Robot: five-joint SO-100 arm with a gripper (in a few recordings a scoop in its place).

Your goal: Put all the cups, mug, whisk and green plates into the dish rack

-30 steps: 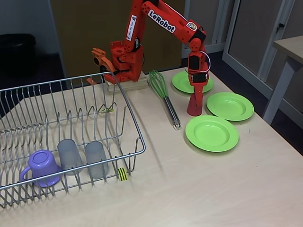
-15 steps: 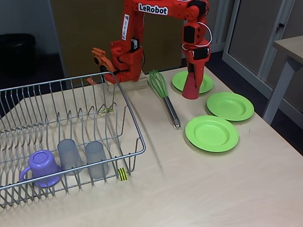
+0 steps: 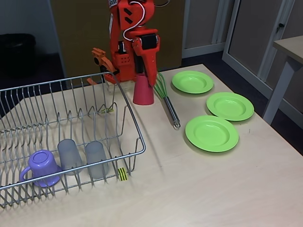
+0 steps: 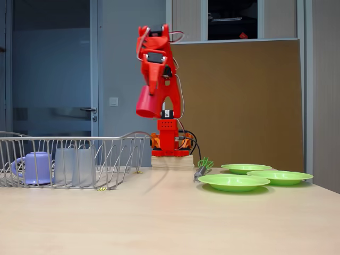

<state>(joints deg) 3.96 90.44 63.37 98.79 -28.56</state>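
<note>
My gripper [image 3: 145,81] is shut on the red cup [image 3: 143,90], which hangs upside down in the air near the arm's base, well above the table in a fixed view [image 4: 147,102]. The dish rack [image 3: 135,126] on the left holds the purple mug [image 3: 41,166] and two grey cups [image 3: 69,155] [image 3: 96,159], all upside down at its near end. The green whisk [image 3: 171,112] lies on the table just right of the held cup. Three green plates [image 3: 192,81] [image 3: 229,105] [image 3: 211,133] rest on the table at the right.
The arm's wooden base block [image 4: 171,161] stands at the table's far edge, behind the rack's corner. A yellow-black tag [image 3: 122,174] marks the rack's near right corner. Another table [image 3: 289,48] stands off to the right. Bare tabletop lies in front of the plates.
The gripper has lifted the red cup from between the plates and swung it left, over the whisk, to beside the rack's far corner. Plates, whisk and racked items have stayed put.
</note>
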